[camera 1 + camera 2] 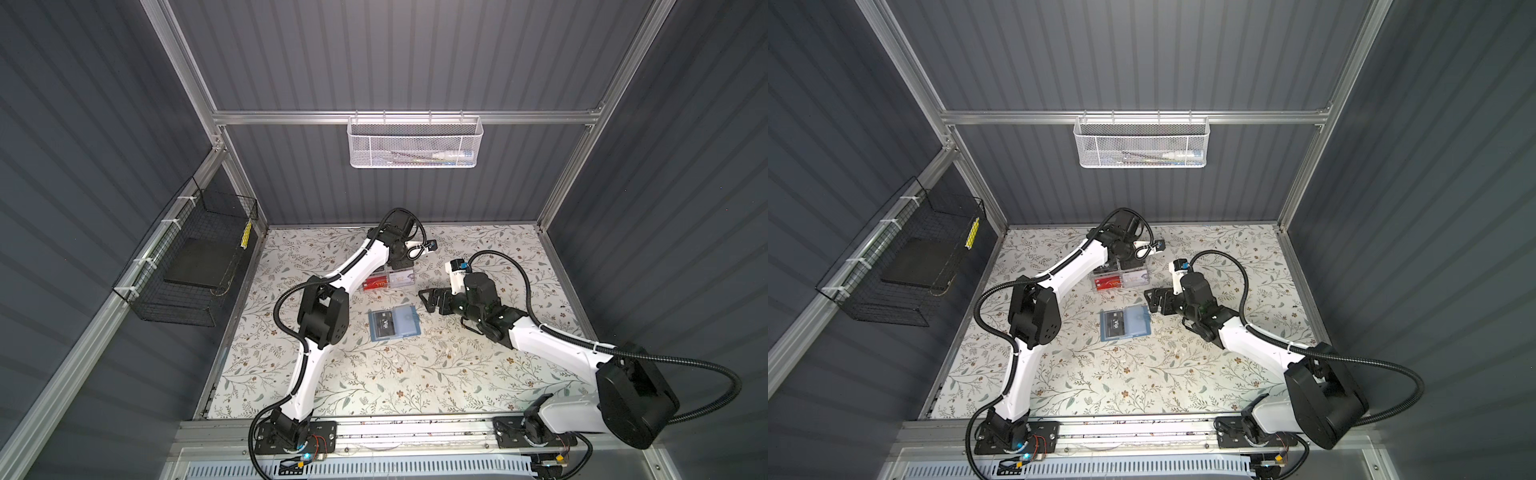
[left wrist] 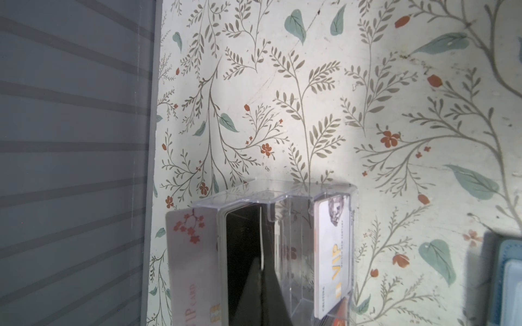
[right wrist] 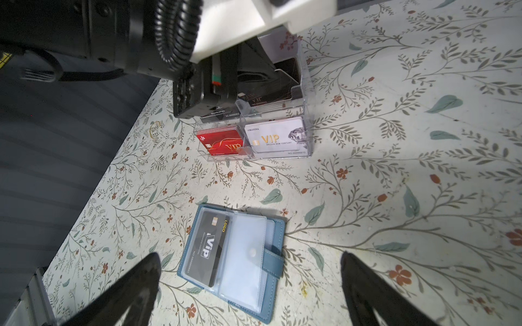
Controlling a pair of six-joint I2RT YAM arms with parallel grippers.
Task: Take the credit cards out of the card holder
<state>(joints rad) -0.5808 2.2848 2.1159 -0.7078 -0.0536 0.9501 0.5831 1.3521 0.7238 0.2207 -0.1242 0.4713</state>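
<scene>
The left tool stands closed tight inside the clear rack at the back of the surface. Whether it pinches a card I cannot tell, and lifting could tip the rack. The card holder lies unfolded mid-surface, a black credit card sleeved in its left page. Just right, the right tool hovers spread wide. With nothing pinning the holder, tugging the card may lift both.

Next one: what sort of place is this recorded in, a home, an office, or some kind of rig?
Most likely a purpose-built robot test booth, not a home: grey ribbed wall panels in an aluminium frame, left arm and right arm bolted to a front rail, floral-covered tabletop.
</scene>
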